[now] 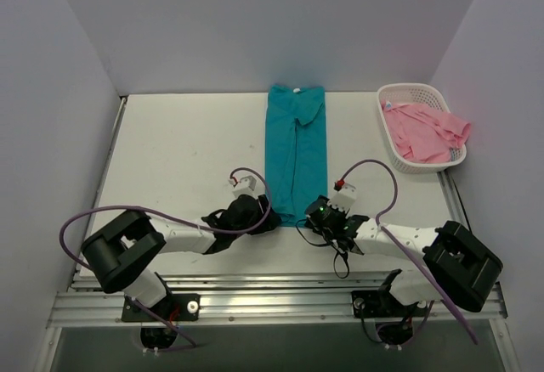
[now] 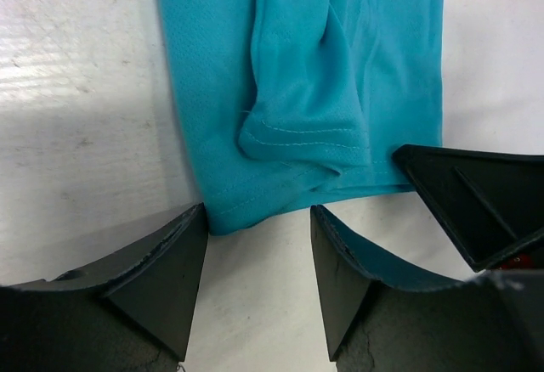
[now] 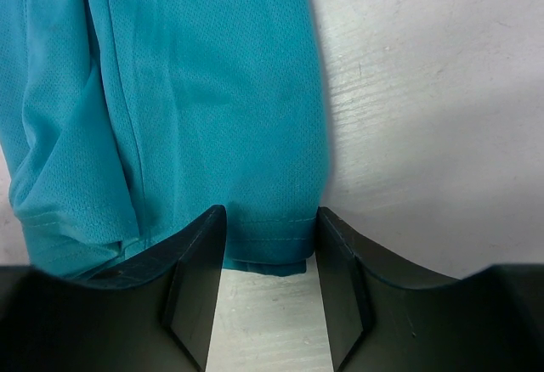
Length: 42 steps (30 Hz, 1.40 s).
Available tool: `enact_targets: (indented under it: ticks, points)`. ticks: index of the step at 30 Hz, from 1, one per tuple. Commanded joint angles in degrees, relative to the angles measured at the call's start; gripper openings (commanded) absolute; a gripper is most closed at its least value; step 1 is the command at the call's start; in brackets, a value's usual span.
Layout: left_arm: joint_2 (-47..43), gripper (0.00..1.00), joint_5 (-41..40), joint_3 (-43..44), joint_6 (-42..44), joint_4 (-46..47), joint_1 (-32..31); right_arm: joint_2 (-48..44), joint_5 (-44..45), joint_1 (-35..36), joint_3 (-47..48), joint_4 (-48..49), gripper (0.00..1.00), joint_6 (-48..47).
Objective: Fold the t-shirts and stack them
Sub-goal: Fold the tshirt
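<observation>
The teal t-shirt (image 1: 296, 147) lies folded into a long narrow strip on the white table, neck label at the far end, hem nearest the arms. My left gripper (image 1: 265, 217) is open at the hem's left corner; in the left wrist view the gripper (image 2: 258, 219) has the hem (image 2: 255, 194) just beyond its jaws. My right gripper (image 1: 316, 216) is open at the hem's right corner; in the right wrist view the gripper (image 3: 270, 219) straddles the hem edge (image 3: 272, 236). The light pink t-shirt (image 1: 425, 130) lies crumpled in the basket.
A white lattice basket (image 1: 393, 147) stands at the far right of the table (image 1: 187, 151). The right gripper's black finger (image 2: 476, 202) shows at the right of the left wrist view. Grey walls enclose the table on three sides.
</observation>
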Motion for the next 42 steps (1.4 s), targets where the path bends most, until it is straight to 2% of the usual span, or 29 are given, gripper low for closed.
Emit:
enact_targets:
  ticks: [1, 6, 9, 10, 14, 16, 19, 20, 22, 23, 24, 31, 37, 42]
  points:
    - [1.78, 0.61, -2.81, 0.97, -1.55, -1.83, -2.08, -0.75, 1.31, -0.35, -0.27, -4.85, 0.42, 0.87]
    - [3.01, 0.59, -4.48, 1.50, -2.44, -1.75, -2.96, -1.02, 1.58, -0.44, -0.44, -4.76, 0.39, 0.78]
    - [3.80, 0.52, -4.57, 2.29, -2.52, -1.75, -3.32, -0.93, 1.31, -0.53, -0.44, -4.67, 0.26, 0.60]
    - [3.98, 0.48, -4.66, 2.46, -2.44, -2.01, -3.58, -0.93, 1.31, -0.61, -0.44, -4.76, 0.17, 0.52]
    - [3.98, 0.42, -5.71, 2.90, -2.35, -2.89, -3.84, -1.10, 1.22, -0.61, -0.71, -4.58, 0.00, 0.34]
    - [4.24, 0.39, -5.89, 2.99, -2.44, -2.89, -3.84, -1.19, 1.05, -0.61, -0.97, -4.41, 0.00, 0.17]
    - [4.76, 0.28, -5.89, 3.43, -2.26, -3.15, -3.93, -1.19, 0.87, -0.61, -1.06, -4.15, 0.00, 0.16]
    - [4.85, 0.20, -5.89, 3.61, -2.09, -3.24, -3.93, -1.19, 0.78, -0.70, -1.15, -4.14, 0.00, -0.01]
    - [5.21, 0.12, -5.97, 4.31, -1.74, -3.94, -4.11, -1.54, 0.61, -0.70, -1.15, -4.23, 0.00, -0.01]
    - [5.21, 0.05, -6.32, 4.57, -1.56, -4.38, -4.20, -1.72, 0.52, -0.70, -1.06, -4.23, 0.00, -0.01]
    - [4.95, 0.03, -6.41, 4.75, -1.47, -4.73, -4.37, -2.15, 0.52, -0.61, -1.15, -4.32, 0.00, -0.01]
    - [0.47, 0.02, -8.34, 6.07, 0.20, -8.24, -6.04, -6.72, -0.09, -0.09, -0.53, -7.56, 0.00, -0.01]
    - [-6.56, 0.02, -13.43, 7.04, 1.17, -14.49, -9.90, -12.79, 2.54, 3.69, 1.23, -15.56, 0.00, 2.00]
    - [-11.56, 0.02, -14.59, 6.42, 0.20, -17.91, -11.49, -16.30, 3.77, 7.11, 1.75, -20.39, 0.00, 4.55]
